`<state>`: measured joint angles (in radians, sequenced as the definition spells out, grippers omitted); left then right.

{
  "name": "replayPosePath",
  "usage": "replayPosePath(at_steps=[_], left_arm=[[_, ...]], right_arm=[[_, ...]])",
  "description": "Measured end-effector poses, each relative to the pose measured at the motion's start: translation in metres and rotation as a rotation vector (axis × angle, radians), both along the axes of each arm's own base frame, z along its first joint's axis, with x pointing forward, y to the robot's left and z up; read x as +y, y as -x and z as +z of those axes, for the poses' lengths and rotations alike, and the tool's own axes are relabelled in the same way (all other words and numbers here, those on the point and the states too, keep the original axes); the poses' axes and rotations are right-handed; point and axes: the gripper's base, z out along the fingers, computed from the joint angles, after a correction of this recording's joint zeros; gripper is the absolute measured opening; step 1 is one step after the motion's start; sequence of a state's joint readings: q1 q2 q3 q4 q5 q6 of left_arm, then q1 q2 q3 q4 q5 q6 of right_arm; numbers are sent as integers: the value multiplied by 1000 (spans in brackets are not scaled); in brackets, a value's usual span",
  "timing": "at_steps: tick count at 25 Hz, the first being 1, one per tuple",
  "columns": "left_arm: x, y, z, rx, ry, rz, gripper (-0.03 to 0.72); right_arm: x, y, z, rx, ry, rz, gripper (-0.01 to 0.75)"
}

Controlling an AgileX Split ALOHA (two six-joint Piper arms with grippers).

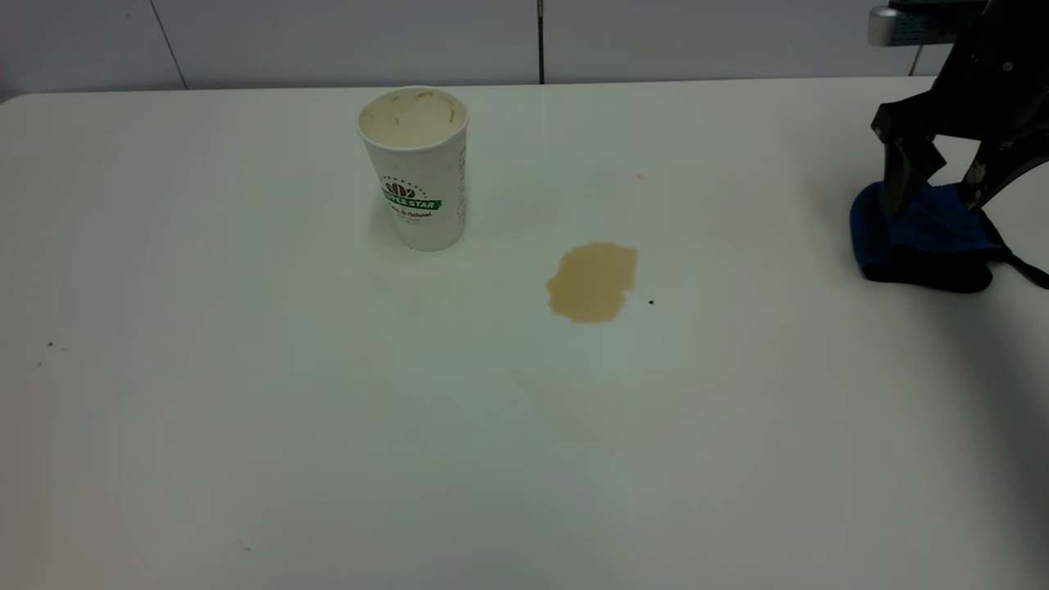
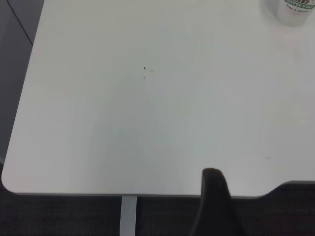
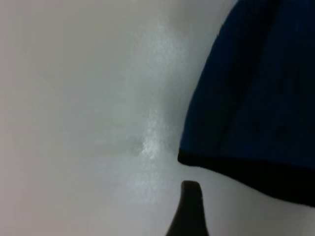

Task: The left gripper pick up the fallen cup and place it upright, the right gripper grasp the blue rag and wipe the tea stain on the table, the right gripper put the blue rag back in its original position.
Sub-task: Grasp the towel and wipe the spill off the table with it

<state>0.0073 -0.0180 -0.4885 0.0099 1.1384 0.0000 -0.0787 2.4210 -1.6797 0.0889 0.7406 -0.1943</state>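
The cup stands upright on the table, left of centre, mouth up; its base shows in the left wrist view. The tea stain lies to its right, uncovered. The blue rag lies at the table's far right, also in the right wrist view. My right gripper is open just above the rag, one finger on each side of its top. The left gripper is outside the exterior view; one of its fingers shows by the table's near edge, far from the cup, with nothing held.
A few tiny dark specks dot the table's left side, and one speck lies beside the stain. A grey wall with a dark vertical seam runs behind the table's far edge.
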Motion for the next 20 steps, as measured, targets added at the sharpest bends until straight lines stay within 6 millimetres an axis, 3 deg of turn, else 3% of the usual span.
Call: replayPosePath(at_steps=[8, 13, 20], left_arm=[[0, 0, 0, 0, 0, 0, 538], [0, 0, 0, 0, 0, 0, 538], [0, 0, 0, 0, 0, 0, 538]], right_arm=[[-22, -25, -30, 49, 25, -38, 712], [-39, -28, -43, 76, 27, -67, 706], [-40, -28, -55, 84, 14, -42, 663]])
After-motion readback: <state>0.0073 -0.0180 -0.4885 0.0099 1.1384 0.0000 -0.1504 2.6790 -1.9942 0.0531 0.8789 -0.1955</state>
